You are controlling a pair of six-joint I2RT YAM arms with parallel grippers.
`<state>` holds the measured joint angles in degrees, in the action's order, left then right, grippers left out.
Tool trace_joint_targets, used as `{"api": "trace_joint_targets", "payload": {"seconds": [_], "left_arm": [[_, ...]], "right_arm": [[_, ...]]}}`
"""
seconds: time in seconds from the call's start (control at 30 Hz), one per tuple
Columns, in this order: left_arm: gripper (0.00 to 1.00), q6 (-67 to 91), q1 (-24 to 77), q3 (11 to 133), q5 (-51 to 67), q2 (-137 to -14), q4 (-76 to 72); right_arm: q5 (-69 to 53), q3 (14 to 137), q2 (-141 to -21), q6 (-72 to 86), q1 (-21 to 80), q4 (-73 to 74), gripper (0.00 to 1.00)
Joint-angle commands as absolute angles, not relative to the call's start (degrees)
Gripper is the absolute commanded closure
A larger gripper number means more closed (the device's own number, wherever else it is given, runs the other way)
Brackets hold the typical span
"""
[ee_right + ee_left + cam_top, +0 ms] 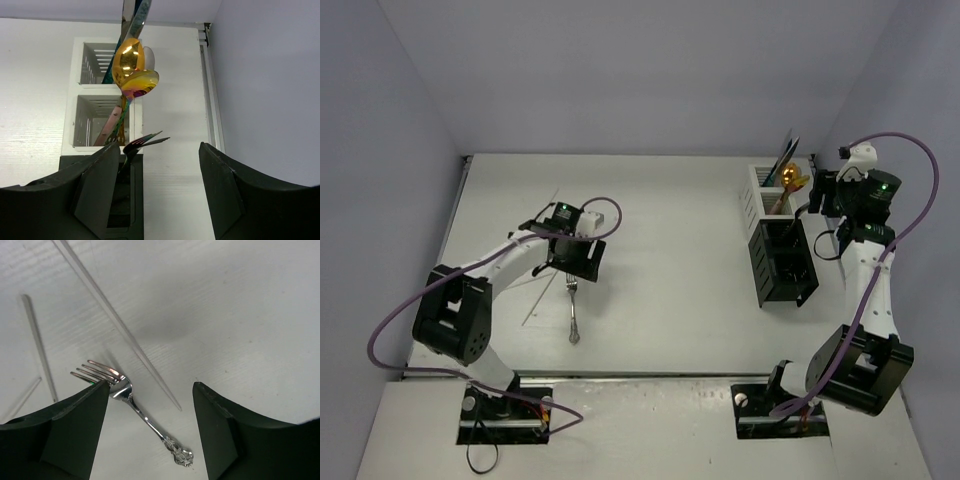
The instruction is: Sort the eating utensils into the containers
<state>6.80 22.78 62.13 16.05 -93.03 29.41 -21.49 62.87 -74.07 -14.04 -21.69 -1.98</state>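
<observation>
A silver fork [135, 407] with an ornate handle lies flat on the white table, also seen in the top view [574, 310]. My left gripper [150, 390] is open and empty above it, its left fingertip over the tines; it shows in the top view [572, 268]. Thin pale sticks [120, 325] lie beside the fork. My right gripper [160, 147] is open and empty just right of the containers [823, 195]. The white box [80, 91] holds a gold spoon [132, 65], a silver spoon [149, 56] and a blue knife [140, 15]. The black box [139, 200] holds a dark fork [145, 141].
The white box [750, 200] and the black box [760, 270] stand in a row at the right, close to the side wall. Two more pale sticks [40, 350] lie left of the silver fork. Purple cables loop off both arms.
</observation>
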Motion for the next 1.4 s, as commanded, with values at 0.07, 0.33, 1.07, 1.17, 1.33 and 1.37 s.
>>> {"api": "trace_joint_targets", "payload": {"seconds": [0.07,0.33,1.07,1.17,1.33,1.37], "left_arm": [[0.35,-2.91,20.46,65.74,19.03,-83.31,30.35],[0.37,-20.44,9.63,68.83,38.96,-86.5,36.15],[0.48,-46.21,4.05,90.6,54.32,-117.2,59.83],[0.5,-47.87,3.91,90.5,53.8,-118.59,61.54],[0.54,-49.58,3.79,88.46,53.17,-119.27,62.49],[0.55,-49.7,3.85,88.04,53.11,-119.33,62.56]], "right_arm": [[-23.38,65.13,-71.02,-13.27,-20.3,-5.36,0.39],[-24.94,65.21,-69.86,-13.9,-18.18,-4.37,0.41],[-25.4,66.26,-70.21,-14.85,-12.66,-1.5,0.43],[-25.36,66.49,-70.18,-14.81,-12.44,-1.49,0.43],[-25.5,66.9,-70.22,-14.66,-12.12,-1.3,0.44],[-25.62,67.02,-70.16,-14.54,-12.06,-1.19,0.44]]}}
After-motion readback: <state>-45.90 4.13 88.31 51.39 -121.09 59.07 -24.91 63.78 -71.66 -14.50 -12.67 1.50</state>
